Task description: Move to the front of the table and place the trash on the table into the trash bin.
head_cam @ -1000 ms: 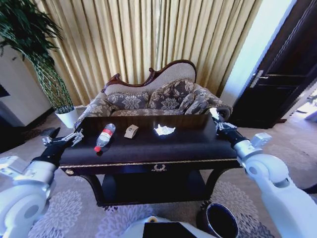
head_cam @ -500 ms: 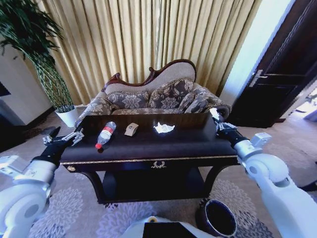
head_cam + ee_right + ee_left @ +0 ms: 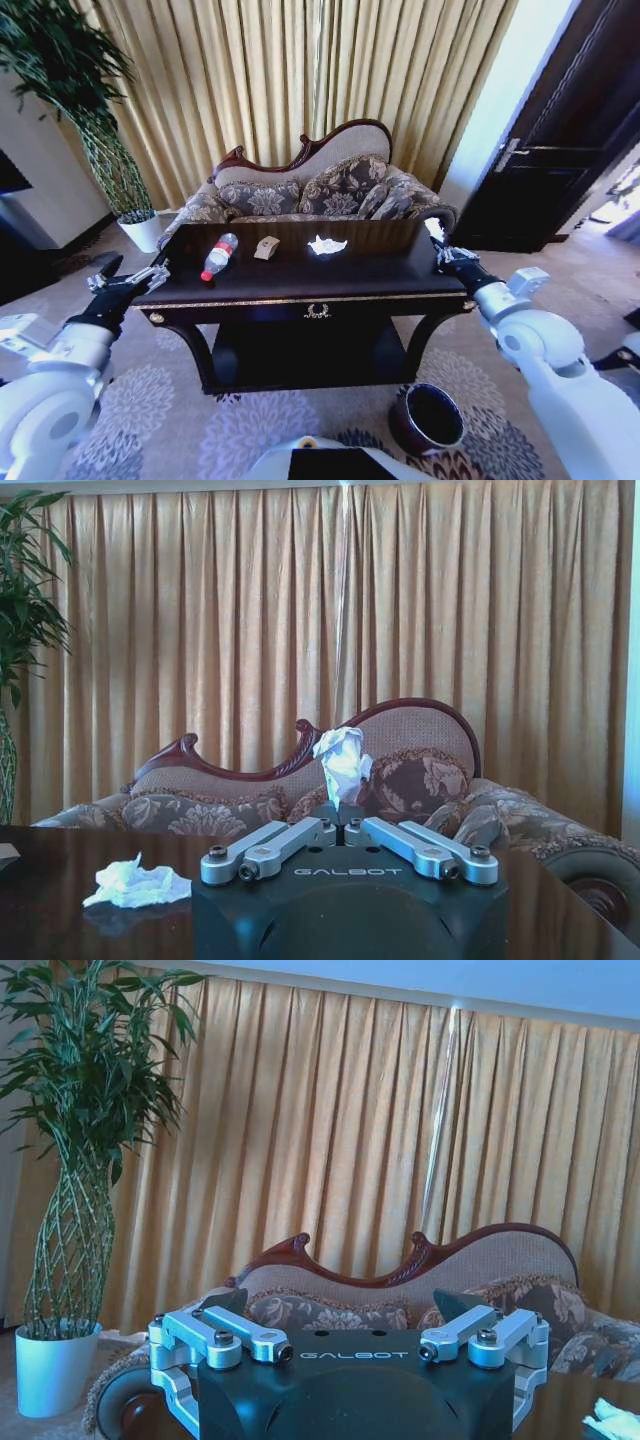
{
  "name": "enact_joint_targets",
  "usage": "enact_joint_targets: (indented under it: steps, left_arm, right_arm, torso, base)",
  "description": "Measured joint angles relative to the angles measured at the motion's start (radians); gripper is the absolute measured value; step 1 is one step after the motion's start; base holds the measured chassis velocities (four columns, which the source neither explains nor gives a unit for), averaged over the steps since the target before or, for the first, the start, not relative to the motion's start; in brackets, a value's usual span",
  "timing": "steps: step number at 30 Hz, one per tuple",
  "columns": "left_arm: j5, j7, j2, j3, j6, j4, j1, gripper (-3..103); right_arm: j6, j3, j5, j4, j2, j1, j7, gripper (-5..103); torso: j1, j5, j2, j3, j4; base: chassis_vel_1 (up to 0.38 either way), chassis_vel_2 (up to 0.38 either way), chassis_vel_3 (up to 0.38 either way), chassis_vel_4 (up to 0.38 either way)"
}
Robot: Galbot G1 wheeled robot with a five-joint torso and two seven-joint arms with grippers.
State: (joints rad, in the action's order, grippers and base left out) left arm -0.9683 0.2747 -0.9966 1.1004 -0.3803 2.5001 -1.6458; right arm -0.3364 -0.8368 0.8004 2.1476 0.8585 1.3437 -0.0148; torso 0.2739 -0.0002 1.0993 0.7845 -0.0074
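Observation:
The dark table (image 3: 350,276) stands before me with a gold emblem on its drawer. On its top lie a clear bottle (image 3: 218,256) with a red cap, a tan paper scrap (image 3: 266,247) and a crumpled white tissue (image 3: 327,245). My right gripper (image 3: 434,232) hovers at the table's right end, shut on a second crumpled tissue (image 3: 342,762); the tissue lying on the table (image 3: 136,884) is off to its side. Beside the table's left end my left gripper (image 3: 130,279) is held open and empty (image 3: 340,1306). The round maroon trash bin (image 3: 428,420) sits on the carpet at the lower right.
A patterned sofa (image 3: 310,195) stands behind the table against gold curtains. A potted plant in a white pot (image 3: 142,232) is at the back left, a dark door (image 3: 560,150) at the right. Patterned carpet surrounds the table.
The whole picture has shifted: the table now sits higher and smaller and more of the bin shows, so the camera has drawn back. Both arms keep their pose.

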Motion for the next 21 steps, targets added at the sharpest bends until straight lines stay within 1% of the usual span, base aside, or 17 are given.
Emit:
enact_joint_targets:
  steps: [7,16,21]
  left_arm:
    - [0.000,0.000,0.002,0.001,0.000,0.000,0.003,100]
    - [0.000,0.000,-0.005,0.000,0.000,0.000,0.000,100]
    - [0.000,-0.003,-0.002,0.003,0.000,0.000,0.002,100]
  right_arm:
    - [0.000,-0.004,0.005,-0.002,-0.006,-0.001,-0.002,0]
    - [0.002,0.003,-0.005,-0.007,-0.003,0.000,-0.002,0]
    - [0.029,0.007,-0.005,-0.018,0.006,0.001,-0.004,0]
  torso:
    - [0.000,0.0000,0.000,0.000,0.0000]
    - [0.000,-0.0001,0.000,0.000,0.0001]
    - [0.000,0.0001,0.000,0.000,-0.0001]
  base:
    - [0.120,-0.122,-0.117,0.123]
    - [0.142,-0.142,-0.160,0.141]
    - [0.096,-0.109,-0.111,0.105]
